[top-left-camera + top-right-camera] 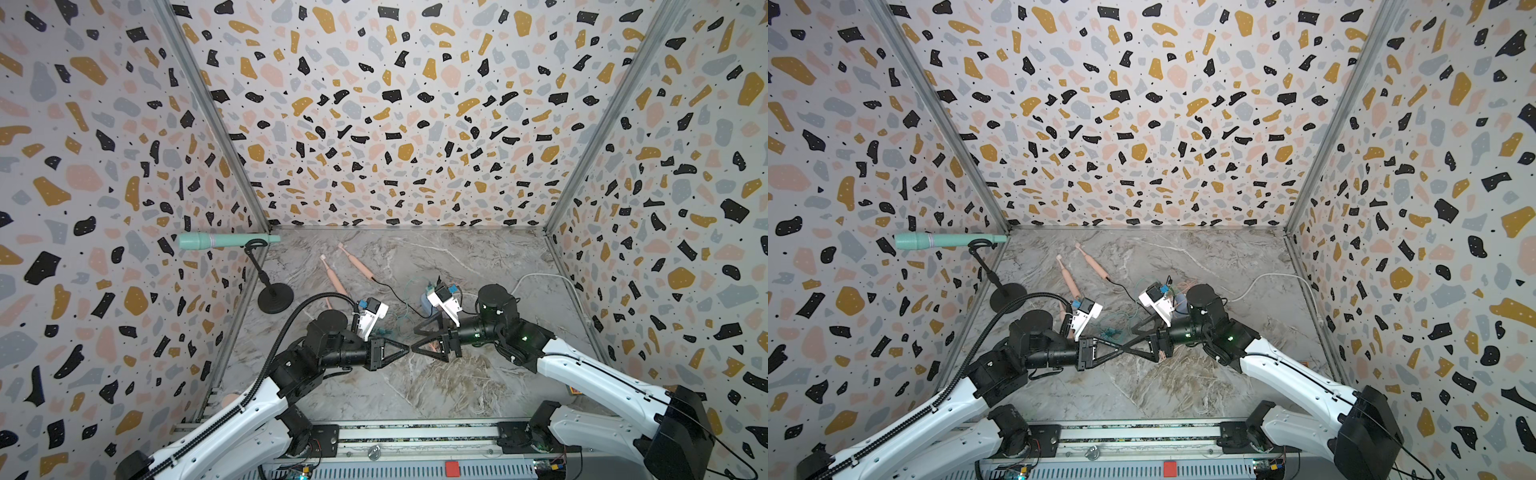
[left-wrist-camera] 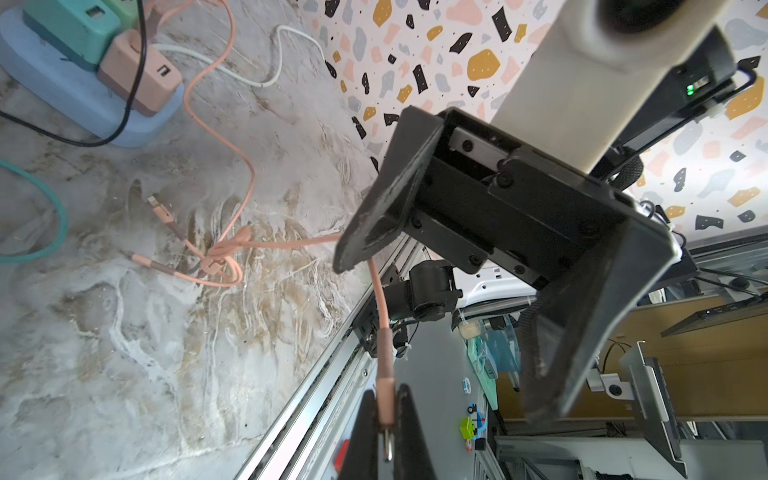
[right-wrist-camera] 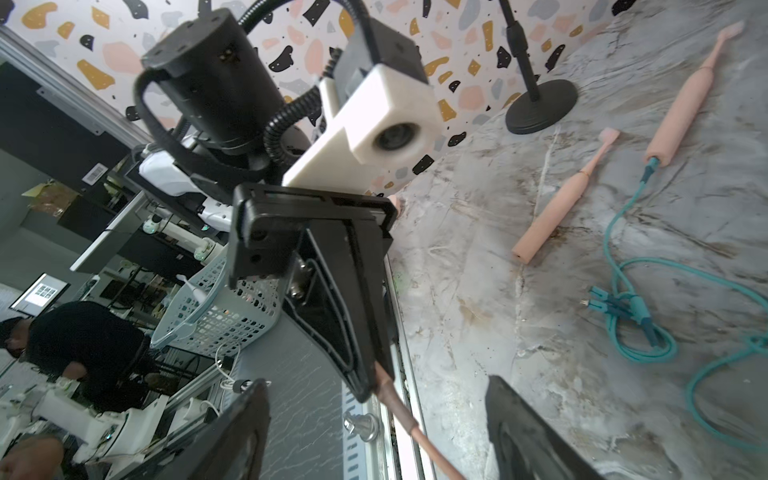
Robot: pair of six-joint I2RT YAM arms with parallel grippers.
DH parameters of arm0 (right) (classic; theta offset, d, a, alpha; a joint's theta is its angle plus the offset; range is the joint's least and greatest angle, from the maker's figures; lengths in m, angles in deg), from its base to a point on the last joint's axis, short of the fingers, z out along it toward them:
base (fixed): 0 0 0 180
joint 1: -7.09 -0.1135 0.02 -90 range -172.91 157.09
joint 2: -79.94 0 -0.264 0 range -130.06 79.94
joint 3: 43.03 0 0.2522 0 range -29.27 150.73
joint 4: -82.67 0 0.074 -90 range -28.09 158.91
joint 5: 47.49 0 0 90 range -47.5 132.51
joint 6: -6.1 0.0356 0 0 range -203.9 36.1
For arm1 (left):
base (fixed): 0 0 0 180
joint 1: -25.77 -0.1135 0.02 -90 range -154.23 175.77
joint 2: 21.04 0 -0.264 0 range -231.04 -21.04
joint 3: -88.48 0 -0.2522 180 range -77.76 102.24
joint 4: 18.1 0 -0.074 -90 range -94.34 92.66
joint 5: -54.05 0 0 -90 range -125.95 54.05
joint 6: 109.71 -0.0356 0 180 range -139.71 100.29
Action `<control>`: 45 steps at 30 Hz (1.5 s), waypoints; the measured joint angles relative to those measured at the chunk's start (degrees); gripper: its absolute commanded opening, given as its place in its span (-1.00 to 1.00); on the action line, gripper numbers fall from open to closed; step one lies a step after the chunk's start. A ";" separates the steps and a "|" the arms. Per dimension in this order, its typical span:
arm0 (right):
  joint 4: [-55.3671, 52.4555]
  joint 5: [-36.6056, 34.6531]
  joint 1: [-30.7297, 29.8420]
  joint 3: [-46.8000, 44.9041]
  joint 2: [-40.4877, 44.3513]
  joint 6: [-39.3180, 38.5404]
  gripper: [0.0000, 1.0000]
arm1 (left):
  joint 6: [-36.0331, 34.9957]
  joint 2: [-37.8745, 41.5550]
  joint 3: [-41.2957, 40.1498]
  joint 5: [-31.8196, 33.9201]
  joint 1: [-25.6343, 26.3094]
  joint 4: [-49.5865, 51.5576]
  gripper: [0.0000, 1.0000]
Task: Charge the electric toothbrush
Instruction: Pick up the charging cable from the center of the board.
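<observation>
Two pink electric toothbrushes lie at the back left of the marble table. The nearer toothbrush [image 1: 336, 279] [image 3: 561, 195] has no cable in its base. The farther one [image 1: 358, 262] [image 3: 681, 104] has a cable plugged into it. My left gripper [image 1: 405, 351] [image 2: 386, 399] is shut on the plug end of the pink charging cable [image 2: 384, 332], held above the table's middle. My right gripper [image 1: 415, 338] [image 3: 378, 432] faces it tip to tip and is open, with the pink cable passing between its fingers untouched.
A lilac power strip [image 2: 83, 108] [image 1: 428, 303] carries teal and pink adapters [image 2: 137, 70]. The pink cable's knotted bundle [image 2: 220, 262] and a looped teal cable [image 3: 640, 324] lie on the table. A teal microphone [image 1: 228, 241] on a black stand [image 1: 275, 297] stands at the left wall.
</observation>
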 measured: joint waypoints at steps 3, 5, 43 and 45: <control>1.75 2.27 0.00 -1.20 0.74 -0.26 0.58 | -0.83 -0.24 0.39 -0.94 -0.17 0.59 -1.00; 2.62 3.50 0.00 -1.77 0.68 -0.50 0.56 | -0.87 -0.24 0.57 -1.73 -0.24 0.48 -1.00; 9.75 8.74 -2.64 -3.15 -2.12 0.37 -0.54 | 0.44 2.34 -0.39 -8.04 -0.66 -5.18 -1.00; 10.62 8.46 -2.67 -3.15 -2.12 0.72 -0.52 | 0.44 2.32 -0.39 -8.17 -0.66 -5.29 -1.00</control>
